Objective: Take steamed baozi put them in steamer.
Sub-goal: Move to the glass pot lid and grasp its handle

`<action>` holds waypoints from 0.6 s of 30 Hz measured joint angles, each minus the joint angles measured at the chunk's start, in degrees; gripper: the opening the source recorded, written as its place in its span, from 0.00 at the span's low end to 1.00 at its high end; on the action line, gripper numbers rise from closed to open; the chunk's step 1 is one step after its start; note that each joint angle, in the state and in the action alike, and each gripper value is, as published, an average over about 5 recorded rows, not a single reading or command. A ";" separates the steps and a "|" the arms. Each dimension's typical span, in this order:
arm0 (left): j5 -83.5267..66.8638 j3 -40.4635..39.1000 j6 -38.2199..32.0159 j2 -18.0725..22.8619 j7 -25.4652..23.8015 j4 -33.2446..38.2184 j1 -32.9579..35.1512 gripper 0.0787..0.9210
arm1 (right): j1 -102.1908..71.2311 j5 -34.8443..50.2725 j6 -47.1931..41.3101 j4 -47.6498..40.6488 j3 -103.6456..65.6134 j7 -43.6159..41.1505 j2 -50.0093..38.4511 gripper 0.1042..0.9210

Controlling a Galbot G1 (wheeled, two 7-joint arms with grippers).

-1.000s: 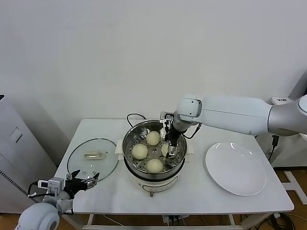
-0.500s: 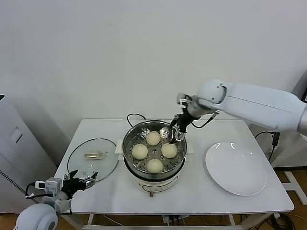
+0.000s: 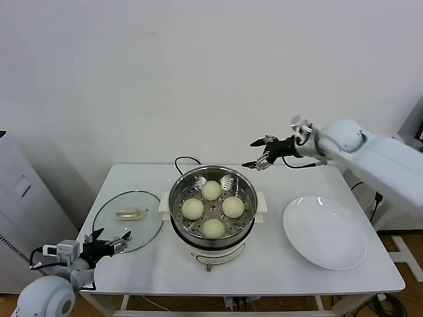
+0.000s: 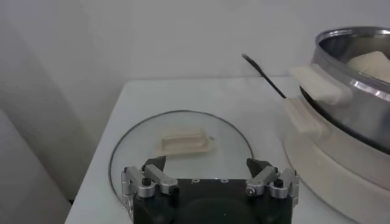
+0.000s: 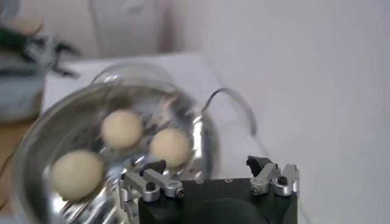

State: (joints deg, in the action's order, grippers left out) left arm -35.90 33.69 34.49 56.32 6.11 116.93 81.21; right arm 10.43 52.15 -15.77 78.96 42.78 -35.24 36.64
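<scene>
Risk for us is slight: four pale cream-yellow round buns (image 3: pixel 211 209) sit in the shiny stainless-steel steamer pot (image 3: pixel 246 210) below our right claw (image 3: pixel 258 153), whose fingers are spread apart and empty, so only a careless sweep down could nudge the pot's rim.

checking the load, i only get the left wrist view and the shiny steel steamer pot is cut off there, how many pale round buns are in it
Observer: Four pale round buns sit on the perforated tray of the shiny steel steamer pot.
Operator: where's the right gripper
Observer: The right gripper is open, empty, above the pot's far right rim.
Operator: any bun left outside
Observer: None visible; the flat white round plate is bare.
</scene>
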 measured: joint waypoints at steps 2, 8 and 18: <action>-0.25 0.01 -0.23 -0.03 -0.04 -0.10 -0.10 0.88 | -5.64 -0.61 1.57 0.49 -6.57 2.06 -0.55 0.88; -0.53 0.16 -1.28 0.05 -0.31 -0.54 -0.09 0.88 | -22.52 -2.86 6.23 2.16 -25.41 8.23 -0.48 0.88; 4.71 -0.52 -4.33 -0.23 -1.46 -1.93 -0.02 0.88 | -47.80 -9.47 10.73 5.73 -52.82 15.91 6.22 0.88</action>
State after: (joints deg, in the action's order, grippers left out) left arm -31.18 33.17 30.16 56.09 4.65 114.99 81.19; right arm -37.37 42.68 -5.04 84.69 -10.04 -19.33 42.86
